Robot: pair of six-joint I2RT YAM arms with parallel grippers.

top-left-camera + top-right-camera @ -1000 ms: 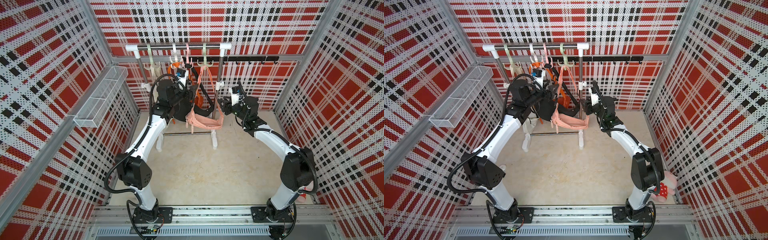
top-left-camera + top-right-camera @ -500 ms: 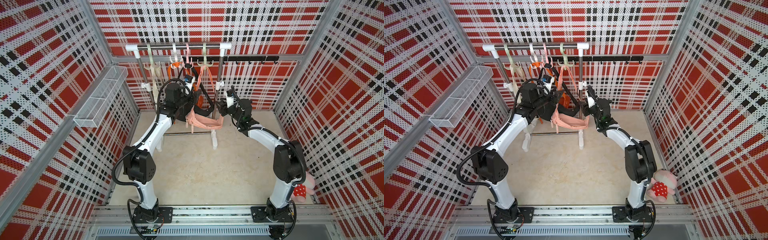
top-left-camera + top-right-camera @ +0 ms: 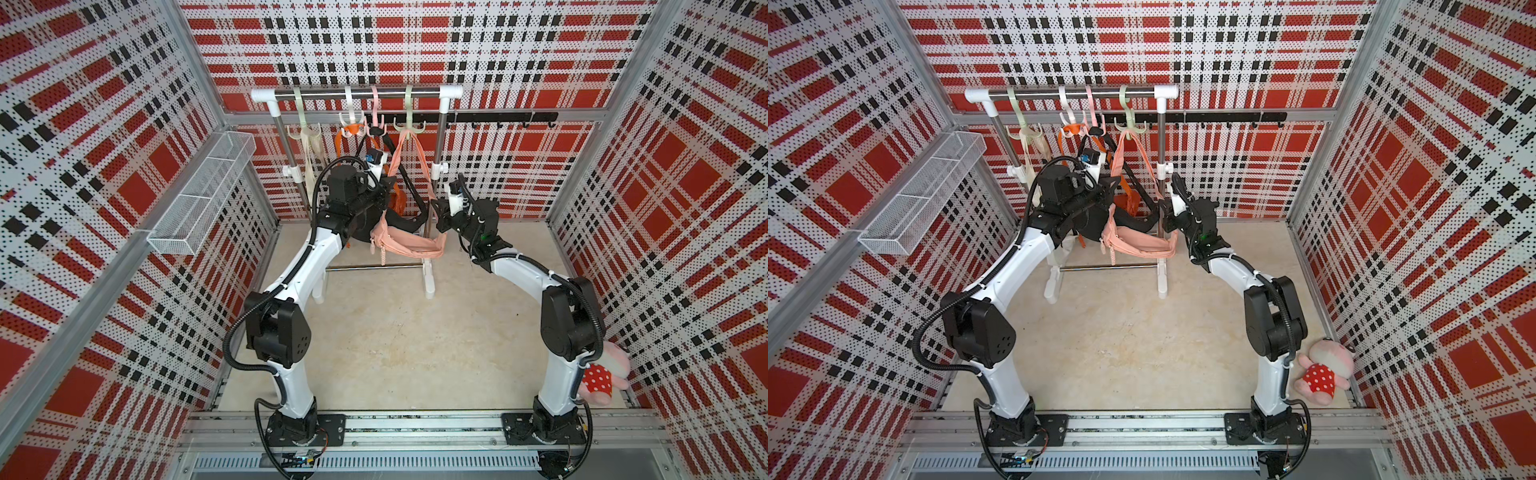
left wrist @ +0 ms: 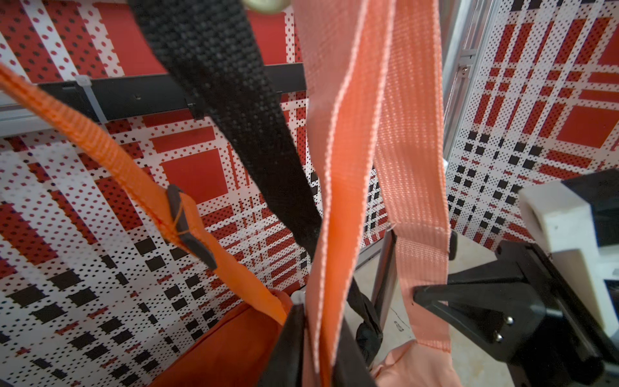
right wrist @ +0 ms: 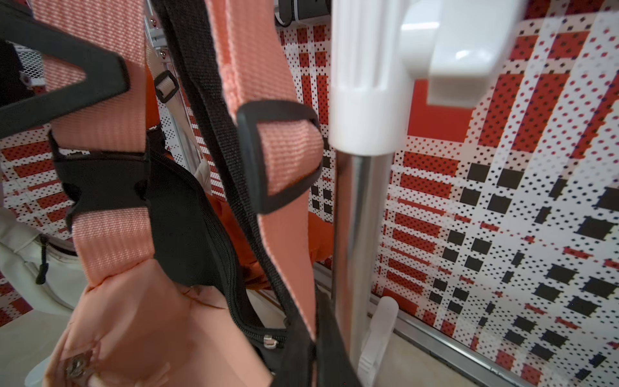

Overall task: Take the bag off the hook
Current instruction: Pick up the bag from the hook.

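- Rack (image 3: pixel 357 94) of chrome tube with white joints stands at the back of the cell. Its rail runs side to side and carries four plastic hangers.
- Peach bag (image 3: pixel 411 246) hangs under the rail near the rack's right-hand post (image 5: pixel 361 234), clear of the floor. Its long axis lies roughly level and along the rail, with the end toward the left arm a little higher.
- Black bag (image 3: pixel 401 224) and orange bag (image 3: pixel 397 201) hang just behind the peach one.
- Strap (image 4: pixel 338 167) of peach webbing climbs from both ends of the bag in two legs that meet at the top, making a narrow upright triangle.
- Left gripper (image 4: pixel 318 355) is pinched on the strap leg nearer the left arm; the webbing runs down between its two black fingers.
- Right gripper (image 5: pixel 315 355) is clamped on the other leg, just beside the post. A black strap reaches the same spot, and I cannot tell if it is caught too.
- Hook (image 3: pixel 409 126), pale green and rightmost on the rail, has the strap looped over it, not yet lifted off.
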